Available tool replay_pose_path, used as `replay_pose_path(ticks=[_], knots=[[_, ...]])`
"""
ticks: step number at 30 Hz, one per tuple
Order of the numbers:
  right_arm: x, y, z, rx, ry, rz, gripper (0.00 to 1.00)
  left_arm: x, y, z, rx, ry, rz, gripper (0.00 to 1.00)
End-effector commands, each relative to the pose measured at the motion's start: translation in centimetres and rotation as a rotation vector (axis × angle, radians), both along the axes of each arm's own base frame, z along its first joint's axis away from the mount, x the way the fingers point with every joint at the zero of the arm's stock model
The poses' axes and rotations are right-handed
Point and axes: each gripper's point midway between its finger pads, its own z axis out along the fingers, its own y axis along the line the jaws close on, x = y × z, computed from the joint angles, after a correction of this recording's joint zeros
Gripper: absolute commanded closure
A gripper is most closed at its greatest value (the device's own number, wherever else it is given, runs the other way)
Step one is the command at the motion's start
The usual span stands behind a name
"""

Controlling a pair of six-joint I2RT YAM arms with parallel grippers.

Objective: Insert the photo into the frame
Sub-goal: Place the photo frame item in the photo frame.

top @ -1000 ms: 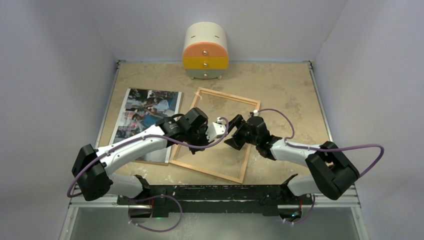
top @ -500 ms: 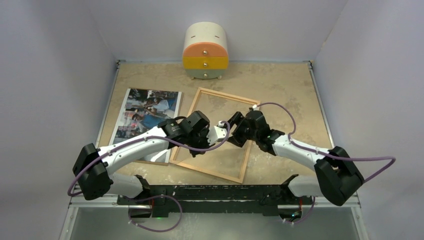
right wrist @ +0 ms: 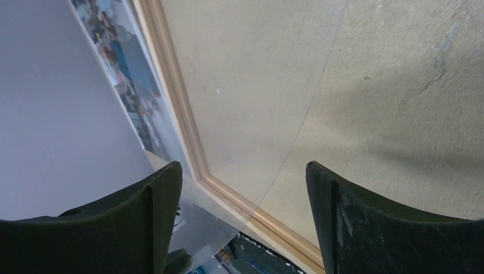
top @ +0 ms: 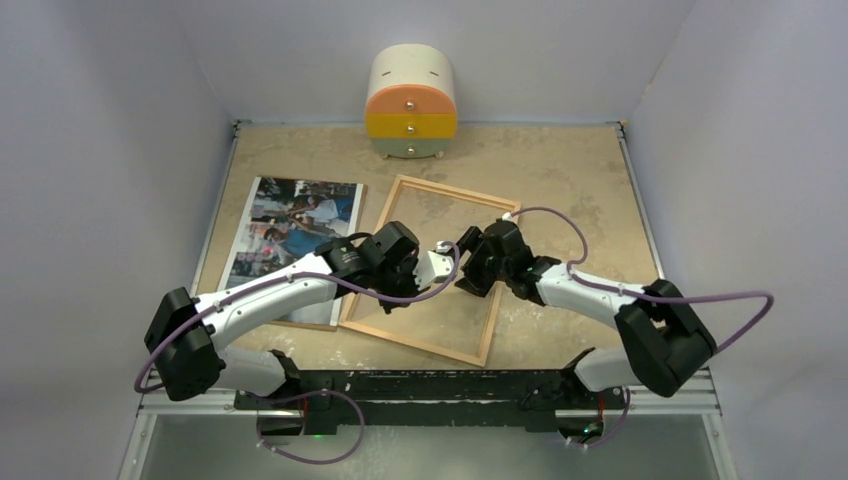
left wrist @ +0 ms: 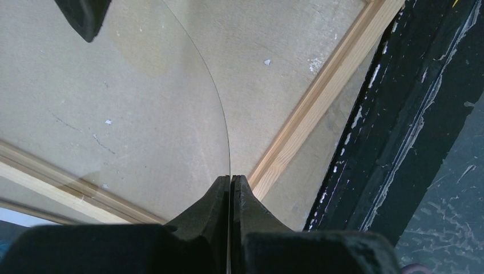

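Observation:
The light wood frame (top: 450, 190) lies flat mid-table, empty inside. To its left the photo (top: 295, 225) rests face up on a brown board. My left gripper (top: 446, 260) hovers over the frame's middle, shut on the edge of a clear pane (left wrist: 142, 103), pinched between the fingertips (left wrist: 230, 178); the pane bends as it is held. My right gripper (top: 468, 272) faces it closely, open (right wrist: 244, 171), with the pane's curved edge (right wrist: 240, 85) running between its fingers without touching them. The frame (right wrist: 177, 108) and photo (right wrist: 122, 63) show beneath.
A round cream, orange and yellow drawer cabinet (top: 411, 105) stands against the back wall. The black base rail (left wrist: 411, 114) runs just beyond the frame's near side. Grey walls close in the table left, right and behind. The brown board's edge (top: 300, 322) shows below the photo.
The right gripper has barely moved and is still open around the pane. The left gripper stays shut on the pane, nearly still.

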Motion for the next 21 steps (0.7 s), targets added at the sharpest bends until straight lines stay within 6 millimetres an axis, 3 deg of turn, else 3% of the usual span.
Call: replay_pose_path(ticks=[1, 8, 13, 19, 21], knots=[[0.8, 1.3, 0.6, 0.015, 0.008, 0.004, 0.19, 0.3, -0.7, 1.5, -0.05, -0.038, -0.009, 1.0], [1.1, 0.6, -0.2, -0.007, 0.028, -0.052, 0.2, 0.1, -0.4, 1.9, -0.056, -0.044, -0.016, 1.0], [1.7, 1.8, -2.2, 0.049, 0.064, -0.069, 0.24, -0.2, -1.4, 3.6, -0.122, -0.036, -0.03, 1.0], [3.3, 2.7, -1.8, 0.123, 0.021, -0.117, 0.36, -1.2, -1.5, 3.2, -0.133, 0.002, -0.063, 1.0], [3.9, 2.8, -1.2, 0.124, -0.021, -0.12, 0.49, -1.4, -1.4, 2.6, -0.121, 0.011, -0.069, 1.0]])
